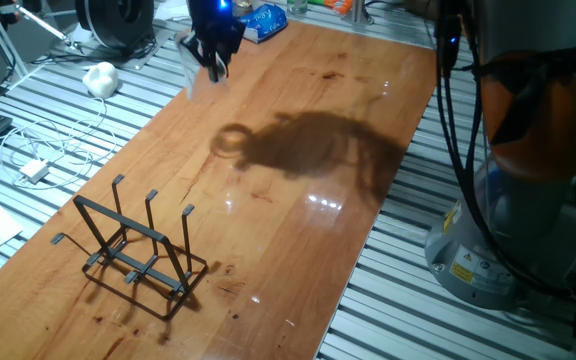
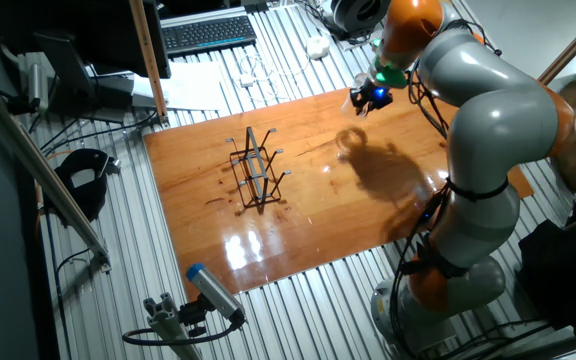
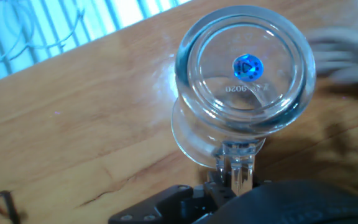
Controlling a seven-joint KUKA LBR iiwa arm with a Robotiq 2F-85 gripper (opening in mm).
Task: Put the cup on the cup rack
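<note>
The clear glass cup [image 3: 244, 81] fills the hand view, bottom toward the camera, with its handle [image 3: 236, 168] held between my fingers. In one fixed view the cup [image 1: 194, 72] hangs as a faint see-through shape under my gripper [image 1: 214, 55], above the far left edge of the wooden table. My gripper [image 2: 366, 98] is shut on the cup's handle. The black wire cup rack [image 1: 136, 250] stands at the near left of the table, well apart from the cup. It also shows in the other fixed view [image 2: 256, 175]. Its six prongs slant outward and are bare.
A white lump [image 1: 100, 77], a white cable with plug [image 1: 36, 165] and a keyboard [image 2: 208, 33] lie on the ribbed metal bench beside the wooden table [image 1: 298, 230]. A blue packet [image 1: 263, 22] lies at the table's far end. The robot base [image 1: 513, 220] stands at the right.
</note>
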